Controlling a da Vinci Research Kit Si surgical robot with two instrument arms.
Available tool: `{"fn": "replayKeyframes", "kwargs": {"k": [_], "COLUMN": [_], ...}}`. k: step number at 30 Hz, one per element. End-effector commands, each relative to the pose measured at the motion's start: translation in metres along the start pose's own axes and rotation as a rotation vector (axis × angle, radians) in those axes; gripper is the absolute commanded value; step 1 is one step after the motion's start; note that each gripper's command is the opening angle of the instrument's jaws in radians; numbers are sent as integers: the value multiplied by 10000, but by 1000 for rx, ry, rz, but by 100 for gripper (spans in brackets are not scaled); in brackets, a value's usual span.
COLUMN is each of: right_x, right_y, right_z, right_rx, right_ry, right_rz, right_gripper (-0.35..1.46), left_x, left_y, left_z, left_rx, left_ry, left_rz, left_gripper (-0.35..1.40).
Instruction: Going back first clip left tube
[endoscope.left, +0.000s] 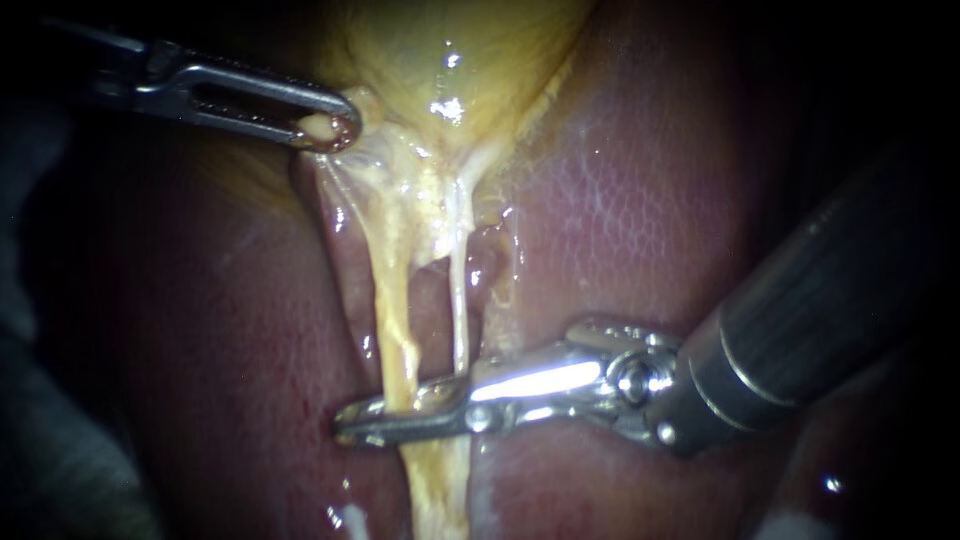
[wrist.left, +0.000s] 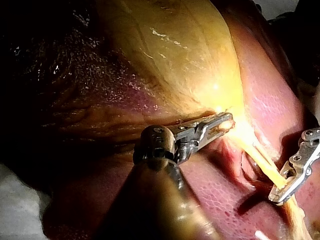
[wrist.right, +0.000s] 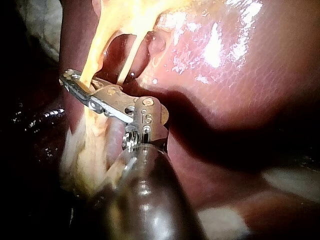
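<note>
The yellow gallbladder narrows into two tubes over the liver. The thick yellow one is the left tube; the thin pale one is the right tube. My left instrument comes in from the upper left, its jaws shut on gallbladder tissue at the neck and holding it up. My right instrument reaches across both tubes low down; the left tube runs between its narrow jaws, which press it from both sides. The right wrist view shows the jaws clamped on that tube. I see no separate clip.
Red-brown liver surrounds the tubes on both sides. A thin web of pale tissue stretches under the left instrument's jaws. In the left wrist view my right instrument sits ahead of my left instrument, on the tube.
</note>
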Motion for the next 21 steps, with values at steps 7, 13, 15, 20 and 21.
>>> {"fn": "replayKeyframes", "kwargs": {"k": [7,13,15,20,21], "right_x": [0,0,0,-1,-1], "right_y": [7,13,15,17,17], "right_z": [17,14,9,-5,-8], "right_rx": [-75,-222,-233,-258,-260], "right_ry": [-15,-27,-24,-27,-34], "right_rz": [-242,-364,-393,-442,-451], "right_gripper": [45,50,50,50,50], "left_x": [0,0,0,0,-1], "left_y": [0,0,0,-1,-1], "left_z": [0,0,-1,-1,-1], "left_rx": [0,0,0,-1,-1], "left_ry": [0,0,0,0,0], "left_rz": [1,1,1,1,1], "left_gripper": [-35,-35,-35,-35,-35]}}
